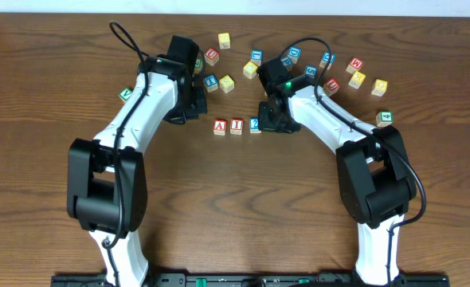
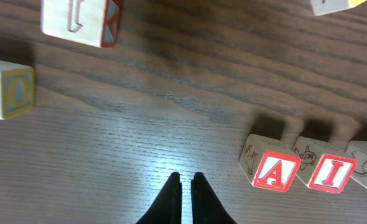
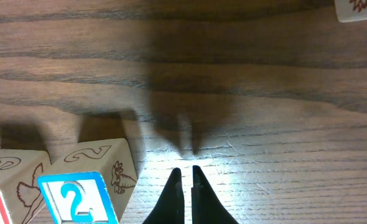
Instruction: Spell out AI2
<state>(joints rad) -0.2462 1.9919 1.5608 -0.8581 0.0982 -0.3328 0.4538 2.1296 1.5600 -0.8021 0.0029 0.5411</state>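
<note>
Three letter blocks stand in a row mid-table: red A, red I and blue 2. The left wrist view shows the A and the I to the right of my left gripper. The right wrist view shows the 2 at lower left of my right gripper. My left gripper is shut and empty, left of the A. My right gripper is shut and empty, just right of the 2.
Several loose letter blocks lie scattered behind the row, from a green one at left to a green one at right, with yellow and red ones between. Two blocks sit upper left in the left wrist view.
</note>
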